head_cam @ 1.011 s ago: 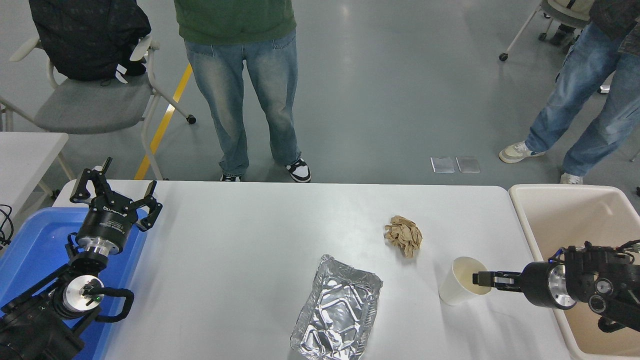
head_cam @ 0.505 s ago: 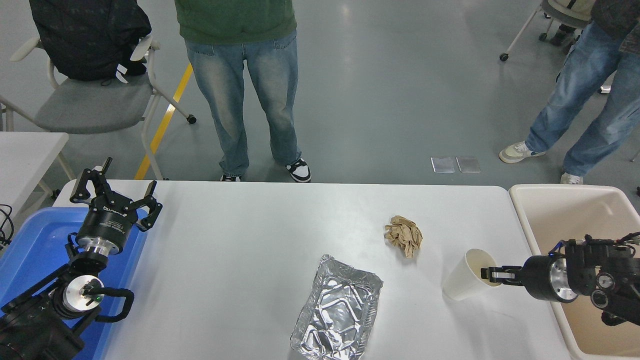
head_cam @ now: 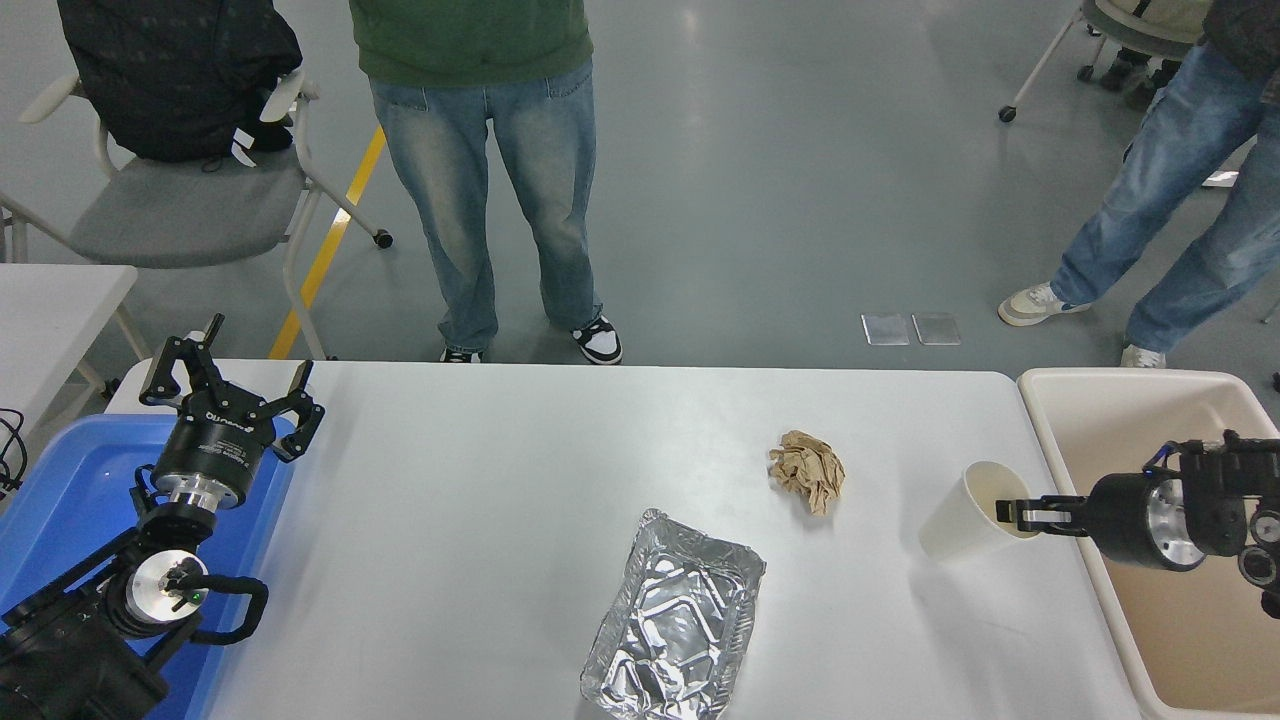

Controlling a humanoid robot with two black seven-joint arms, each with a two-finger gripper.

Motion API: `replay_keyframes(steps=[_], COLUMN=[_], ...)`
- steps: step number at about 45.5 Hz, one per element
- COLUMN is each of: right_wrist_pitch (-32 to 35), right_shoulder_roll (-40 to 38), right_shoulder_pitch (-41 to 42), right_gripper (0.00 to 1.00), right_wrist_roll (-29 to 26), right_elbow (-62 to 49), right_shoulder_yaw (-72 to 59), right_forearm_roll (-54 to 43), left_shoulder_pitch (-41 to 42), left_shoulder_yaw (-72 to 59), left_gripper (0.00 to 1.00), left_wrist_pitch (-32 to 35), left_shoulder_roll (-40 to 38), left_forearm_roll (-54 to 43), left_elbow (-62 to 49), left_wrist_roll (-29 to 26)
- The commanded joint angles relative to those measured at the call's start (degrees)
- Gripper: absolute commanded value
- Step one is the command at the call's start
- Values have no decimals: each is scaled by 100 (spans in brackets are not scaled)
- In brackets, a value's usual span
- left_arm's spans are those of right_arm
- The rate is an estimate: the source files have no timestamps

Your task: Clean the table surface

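Note:
The white table surface (head_cam: 480,520) carries a crumpled brown paper ball (head_cam: 808,470) and an empty foil tray (head_cam: 676,618) near the front edge. A white paper cup (head_cam: 968,512) is tilted and raised at the table's right end. My right gripper (head_cam: 1012,513) is shut on the cup's rim, one finger inside the mouth. It reaches in from the right, over the beige bin (head_cam: 1100,400). My left gripper (head_cam: 232,390) stands open, parked over the blue bin (head_cam: 60,500) at the lower left.
A person in jeans (head_cam: 490,190) stands at the table's far edge. Another person's legs (head_cam: 1160,200) show at the upper right. A grey chair (head_cam: 190,200) and a smaller white table (head_cam: 50,310) are at the left.
My right gripper has carried the paper cup rightward and up, lifting it from the table toward the beige bin. The left arm has not moved.

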Motion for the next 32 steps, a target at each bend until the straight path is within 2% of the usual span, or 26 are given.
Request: replay_keyframes(steps=[1, 11, 32], right_wrist_pitch=[42, 7, 7], right_shoulder_roll=[-716, -1402, -2352], right_shoulder_pitch=[153, 522, 909], right_gripper=[0, 0, 0], right_wrist_roll=[108, 143, 671], right_elbow=[427, 771, 780], right_shoulder_yaw=[35, 149, 149], right_forearm_roll=[-15, -209, -226], left_shoulder_pitch=[9, 0, 9], left_shoulder_yaw=[0, 0, 0], left_gripper=[99, 99, 99], left_wrist_pitch=[0, 0, 0], left_shoulder_roll=[6, -3, -3], left_forearm_roll=[0, 0, 0], left_elbow=[0, 0, 0], left_wrist_roll=[6, -3, -3])
